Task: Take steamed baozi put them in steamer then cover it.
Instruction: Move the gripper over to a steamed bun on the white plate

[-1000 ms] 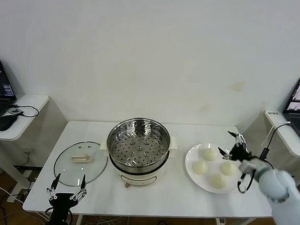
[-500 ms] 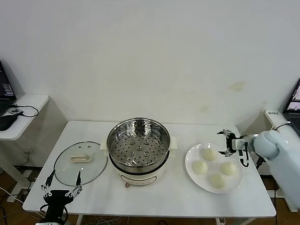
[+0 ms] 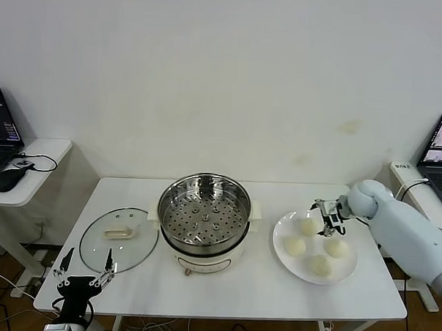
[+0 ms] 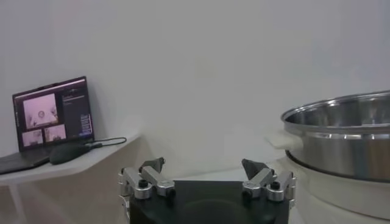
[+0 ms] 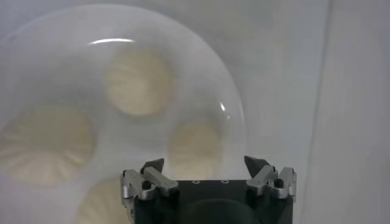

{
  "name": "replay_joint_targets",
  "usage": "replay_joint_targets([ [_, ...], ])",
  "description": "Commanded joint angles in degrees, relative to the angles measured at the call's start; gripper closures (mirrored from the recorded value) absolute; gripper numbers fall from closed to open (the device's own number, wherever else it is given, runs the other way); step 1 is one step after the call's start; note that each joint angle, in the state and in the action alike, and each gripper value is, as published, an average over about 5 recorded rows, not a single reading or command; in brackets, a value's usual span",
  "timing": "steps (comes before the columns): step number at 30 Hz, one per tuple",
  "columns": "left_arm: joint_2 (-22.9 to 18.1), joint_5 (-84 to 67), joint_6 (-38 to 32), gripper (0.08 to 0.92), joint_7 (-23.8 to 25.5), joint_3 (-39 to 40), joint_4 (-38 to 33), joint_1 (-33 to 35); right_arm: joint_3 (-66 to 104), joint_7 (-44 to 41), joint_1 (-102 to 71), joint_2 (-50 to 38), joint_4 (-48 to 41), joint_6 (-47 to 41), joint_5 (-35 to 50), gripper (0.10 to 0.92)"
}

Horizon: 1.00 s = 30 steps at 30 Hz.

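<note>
Cover [image 3: 119, 239] flat — handle [image 3: 121, 234] lying left-right, slightly tilted.

Bright, even, soft-shadowed light; buns [image 5: 137, 82] beyond the right gripper's fingers [image 5: 149, 179] look blurred; the pot [image 3: 204, 209] shows glare.

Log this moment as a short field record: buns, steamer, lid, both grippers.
baozi: four on the white plate, one at; none in the pot
steamer: uncovered, perforated tray bare, table centre
glass lid: flat on the table, on the steamer's left
right gripper: open, over the plate's far side, holding nothing
left gripper: open, at the table's near left edge
</note>
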Motion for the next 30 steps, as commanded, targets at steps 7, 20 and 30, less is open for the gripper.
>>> replay_joint_targets([
  [7,-0.1,0.1,-0.2,0.177,0.0,-0.3,-0.3,0.2,-2.6,-0.4,1.8,4.3,-6.4,-0.2,-1.2,0.233],
  [20,-0.3,0.2,-0.3,0.177,0.0,-0.5,-0.9,0.7,-2.4,-0.2,1.9,5.4,-7.3,-0.3,-0.8,0.362],
  [30,-0.3,0.2,-0.5,0.177,-0.1,-0.5,-1.3,0.7,-2.4,-0.5,2.1,4.5,-6.2,0.2,-0.8,0.434],
])
